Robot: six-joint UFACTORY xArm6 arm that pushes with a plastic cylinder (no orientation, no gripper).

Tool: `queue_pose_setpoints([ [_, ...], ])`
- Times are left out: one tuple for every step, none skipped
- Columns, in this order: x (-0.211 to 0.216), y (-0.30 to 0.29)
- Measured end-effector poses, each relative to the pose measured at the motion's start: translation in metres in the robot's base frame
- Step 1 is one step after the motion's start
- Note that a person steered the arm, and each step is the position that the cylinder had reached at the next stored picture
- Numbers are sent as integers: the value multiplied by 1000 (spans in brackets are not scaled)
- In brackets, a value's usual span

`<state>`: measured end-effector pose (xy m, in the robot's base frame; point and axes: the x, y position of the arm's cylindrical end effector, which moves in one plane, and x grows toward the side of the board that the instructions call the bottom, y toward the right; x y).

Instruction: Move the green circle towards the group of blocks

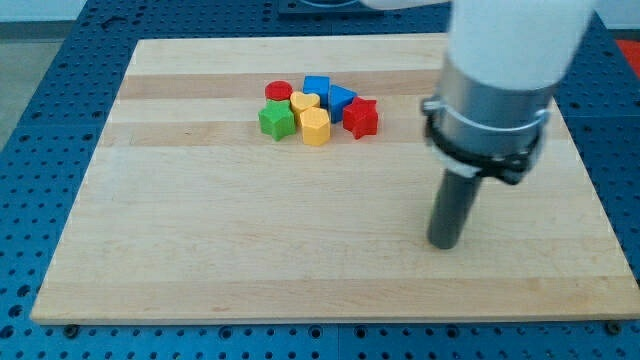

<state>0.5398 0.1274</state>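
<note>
The green circle is not showing anywhere on the wooden board (200, 240). In my judgement it is hiding behind the rod, so its place, facing and long axis cannot be told; a round puck would have no long axis anyway.

My tip (443, 244) is resting on the board well apart from the group, which is lying toward 10 o'clock from it: red circle (278, 91), blue cube (317, 86), blue triangle (341, 98), red star (361, 117), yellow heart (305, 103), yellow hexagon (315, 127) and green star (277, 121). The arm is carrying no fingers, only the bare rod.

The push is looking only partly done. Next, the tip is needing to get on the circle's 4 o'clock side and drive toward 10 o'clock.
</note>
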Motion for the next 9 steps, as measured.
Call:
queue_pose_setpoints([
  [-29, 25],
  [-52, 35],
  [-47, 58],
  [-46, 77],
  [-69, 67],
  [-104, 34],
  [-127, 2],
  [-123, 5],
  [-101, 41],
])
